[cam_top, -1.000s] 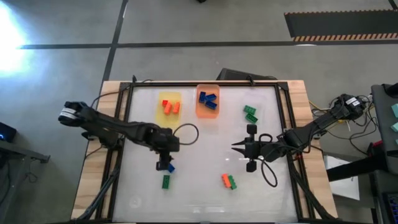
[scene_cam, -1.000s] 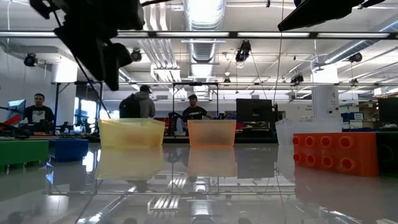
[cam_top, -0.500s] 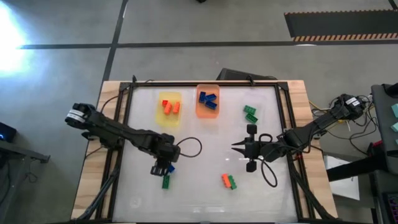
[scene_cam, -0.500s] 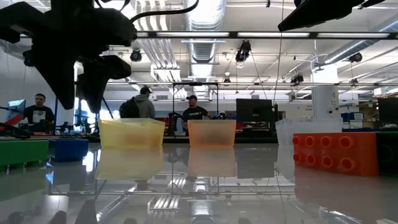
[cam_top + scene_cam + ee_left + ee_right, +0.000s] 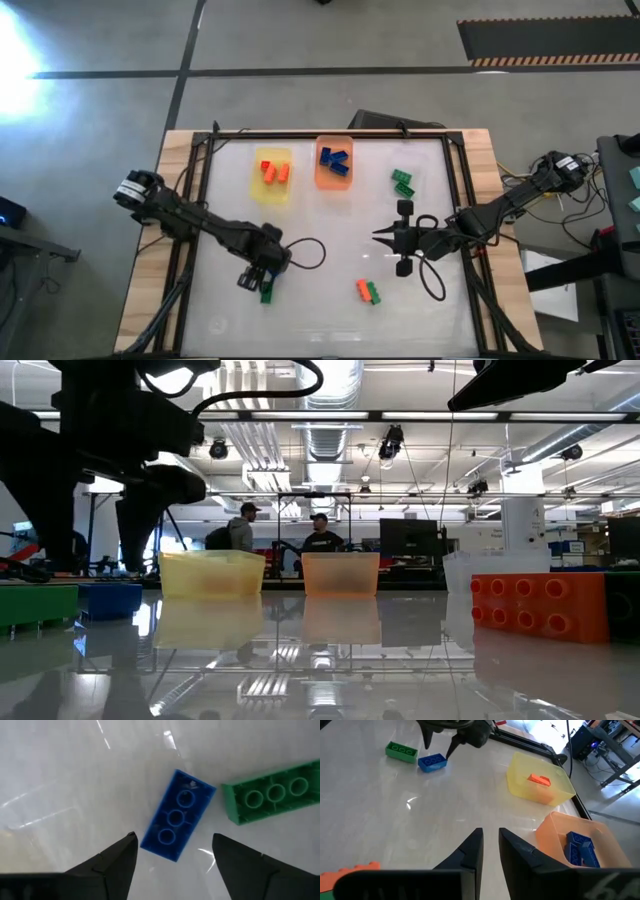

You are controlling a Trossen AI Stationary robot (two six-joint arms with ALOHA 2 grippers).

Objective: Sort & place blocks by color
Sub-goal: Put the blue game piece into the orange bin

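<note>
We look down on a glossy white table (image 5: 330, 310) with two dark robot arms. The left gripper (image 5: 172, 851) hangs low over a small blue studded plastic brick (image 5: 177, 815), its two dark fingers (image 5: 114, 860) spread wide on either side of the brick and not touching it. We take this blue brick as our landmark. A green studded plastic brick (image 5: 270, 792) lies just beside it, one end almost meeting the blue brick's corner.

Farther back from the blue brick stands a translucent yellow plastic tray (image 5: 272, 176) holding orange bricks (image 5: 274, 171). Next to that tray stands a translucent orange plastic tray (image 5: 335, 163) holding more blue bricks (image 5: 334, 160).

Well to the right of the landmark brick, the right gripper (image 5: 490, 842) hovers above bare table, its fingers close together with a narrow gap, holding nothing. An orange and green brick pair (image 5: 367, 291) lies near it. Two more green bricks (image 5: 403, 181) rest beside the orange tray.
</note>
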